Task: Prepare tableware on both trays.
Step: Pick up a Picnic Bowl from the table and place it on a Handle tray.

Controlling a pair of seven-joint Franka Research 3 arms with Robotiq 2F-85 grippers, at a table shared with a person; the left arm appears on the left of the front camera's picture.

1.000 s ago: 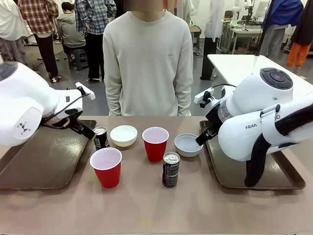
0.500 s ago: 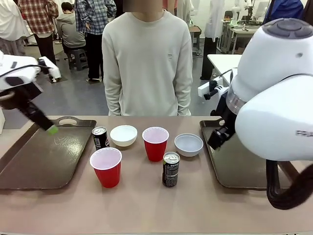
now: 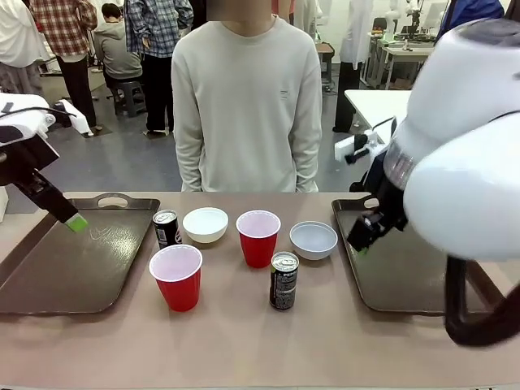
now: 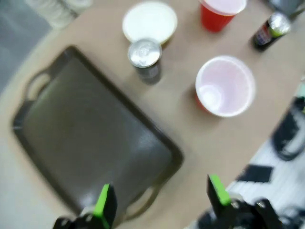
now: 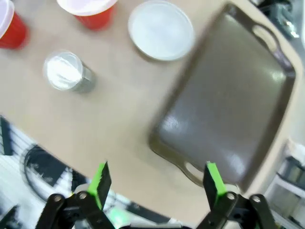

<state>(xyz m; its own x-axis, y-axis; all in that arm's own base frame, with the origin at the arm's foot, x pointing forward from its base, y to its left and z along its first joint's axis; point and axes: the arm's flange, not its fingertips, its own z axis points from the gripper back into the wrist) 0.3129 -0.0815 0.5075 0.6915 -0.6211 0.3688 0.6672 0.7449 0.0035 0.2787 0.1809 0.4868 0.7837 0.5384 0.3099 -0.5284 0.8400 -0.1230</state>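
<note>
Tableware stands in a loose cluster on the table [image 3: 244, 349] between the two trays, all six pieces upright. The left bowl [image 3: 205, 224] sits at the back with the far can [image 3: 166, 228] just beside it, close to the inner rim of the left tray [image 3: 49, 276]. The far cup [image 3: 258, 237] stands near the middle. The right bowl [image 3: 314, 240] lies beside it, just short of the right tray [image 3: 406, 284]. Closer to the robot are the near cup [image 3: 176, 276] and the near can [image 3: 283, 280], well apart from each other.

The left gripper [image 4: 159, 186] hangs above the left tray's outer side, its jaws spread wide with nothing between the green pads. The right gripper [image 5: 156, 168] hangs over the inner edge of the right tray, near the right bowl but not touching it. Its jaws are likewise spread and hold nothing.

A person [image 3: 246, 106] in a pale sweater stands at the far side of the table, arms down.
</note>
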